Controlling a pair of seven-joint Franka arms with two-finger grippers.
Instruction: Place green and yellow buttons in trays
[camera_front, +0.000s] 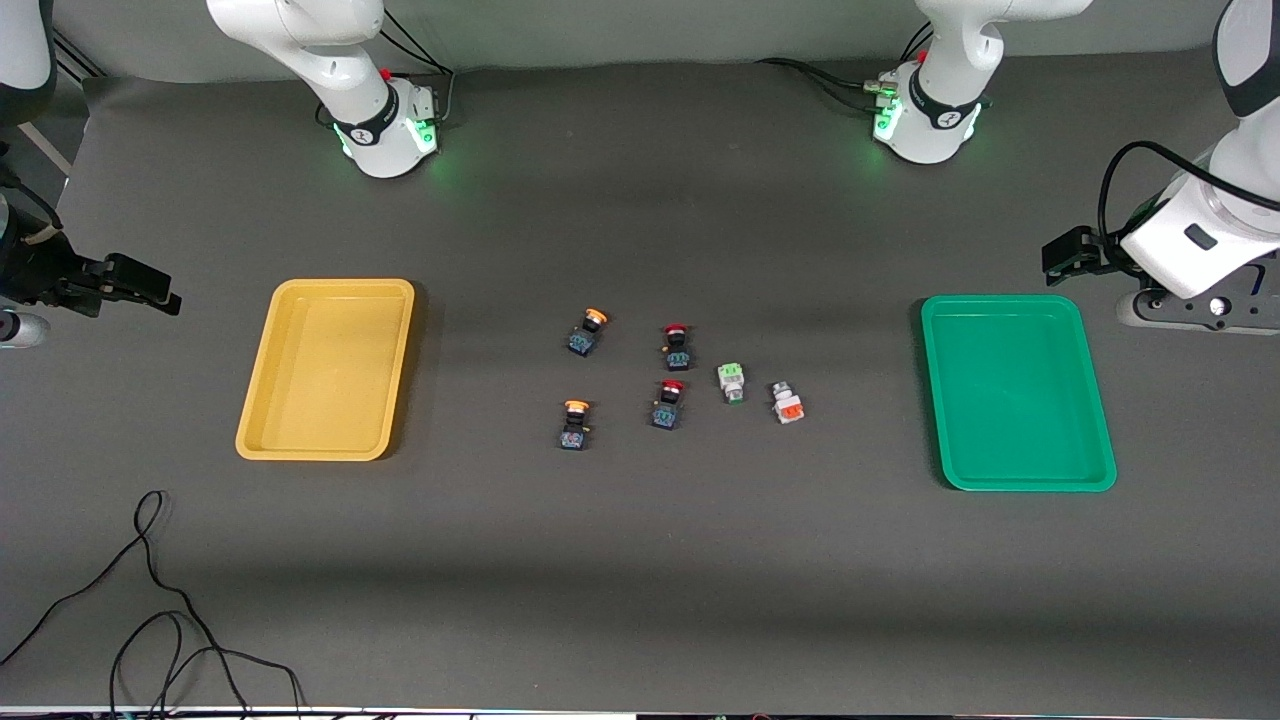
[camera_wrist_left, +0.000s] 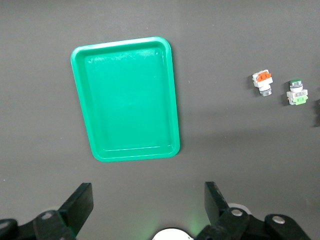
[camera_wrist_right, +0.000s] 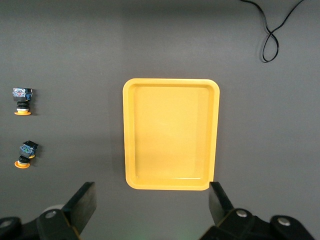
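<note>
The two orange-yellow capped buttons (camera_front: 590, 332) (camera_front: 575, 424) lie mid-table, toward the yellow tray (camera_front: 262, 400). The pale-green-faced white button (camera_front: 732, 382) and the orange-faced white button (camera_front: 787, 401) lie toward the green tray (camera_front: 1100, 440). Both trays hold nothing. My left gripper (camera_wrist_left: 147, 187) is open and holds nothing, high up at the left arm's end (camera_front: 1195, 302) by the green tray (camera_wrist_left: 82, 100). My right gripper (camera_wrist_right: 152, 186) is open and holds nothing, high up at the right arm's end (camera_front: 60, 287) by the yellow tray (camera_wrist_right: 129, 140).
Two red-capped dark buttons (camera_front: 677, 346) (camera_front: 668, 404) lie between the yellow-capped and the white ones. A loose black cable (camera_front: 150, 600) curls on the table near the front camera at the right arm's end. The arm bases (camera_front: 385, 130) (camera_front: 930, 120) stand farthest from that camera.
</note>
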